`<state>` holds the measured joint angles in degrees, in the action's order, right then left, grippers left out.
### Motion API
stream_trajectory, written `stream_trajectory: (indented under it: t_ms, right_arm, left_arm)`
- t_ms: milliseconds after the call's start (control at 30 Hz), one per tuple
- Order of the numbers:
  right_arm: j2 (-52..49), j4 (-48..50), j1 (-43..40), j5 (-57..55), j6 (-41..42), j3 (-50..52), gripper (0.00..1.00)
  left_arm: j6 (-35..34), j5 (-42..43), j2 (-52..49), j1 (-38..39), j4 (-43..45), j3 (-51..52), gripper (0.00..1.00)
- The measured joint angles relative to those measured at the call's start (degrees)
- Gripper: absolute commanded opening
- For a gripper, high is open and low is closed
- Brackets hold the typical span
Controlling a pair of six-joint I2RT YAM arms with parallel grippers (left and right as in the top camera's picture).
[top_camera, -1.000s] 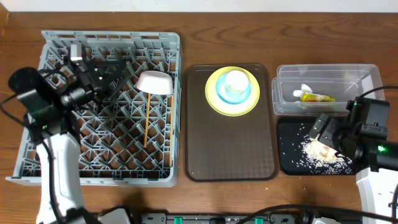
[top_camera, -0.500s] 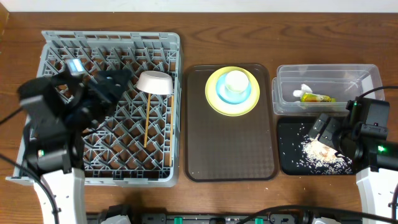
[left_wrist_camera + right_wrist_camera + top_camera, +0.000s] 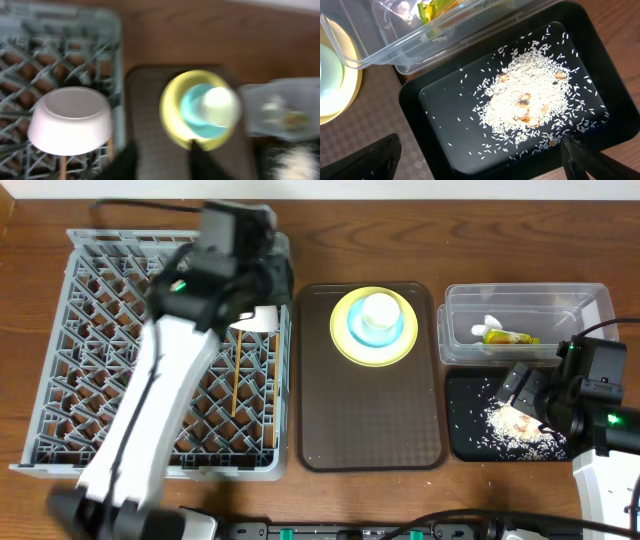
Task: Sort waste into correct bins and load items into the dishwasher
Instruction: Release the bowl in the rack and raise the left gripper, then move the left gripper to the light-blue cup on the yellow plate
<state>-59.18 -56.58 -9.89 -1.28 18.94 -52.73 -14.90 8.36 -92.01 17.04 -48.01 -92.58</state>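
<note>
Overhead, the grey dish rack (image 3: 60, 380) is being shown at the left of the table (image 3: 300, 210). The white bowl (image 3: 262, 320) is resting among the pegs at the rack's right edge and the chopsticks (image 3: 236, 385) are lying in the lattice below it, so these pieces are judged loaded. The blurred left arm is being stretched across the rack toward the brown tray (image 3: 370, 420), where the yellow plate (image 3: 345, 345), light blue bowl (image 3: 375, 335) and small white cup (image 3: 379, 308) are sitting stacked, not yet loaded. The snack wrapper (image 3: 505, 336) and white scrap (image 3: 488, 322) are lying in the clear tub (image 3: 530, 295), and the rice crumbs (image 3: 515, 425) in the black tray (image 3: 462, 440) beside it. In the left wrist view, though blurred, the left pincer (image 3: 162, 155) is being held parted and empty over the brown tray's edge, between bowl and stack, probably aimed at the stack. In the right wrist view, the right pincer (image 3: 480, 155) is being held wide open and empty above the crumbs, seemingly parked clear of the left arm's work.
</note>
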Motion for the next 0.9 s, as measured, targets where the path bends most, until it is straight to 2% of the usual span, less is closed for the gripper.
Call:
stream_trajectory:
  t_ms: [267,600,733,900]
  right_arm:
    - [-0.02,0.02,0.00,0.00,0.00,0.00,0.99]
    - [-0.02,0.04,0.00,-0.02,0.00,0.00,0.99]
    - [0.00,0.02,0.00,0.00,0.00,0.00,0.99]
    - [0.00,0.04,0.00,0.00,0.00,0.00,0.99]
  left_arm:
    - [1.49,-9.20,-12.22,-1.75,-2.34,0.09,0.09]
    - [1.73,-11.61,-13.22,-7.28,-13.64,0.09,0.08]
    - [1.88,-8.98,-13.22,-8.61,-13.73,0.09,0.08]
    - [1.86,1.64,-12.44,-9.01,-3.56,0.09,0.08]
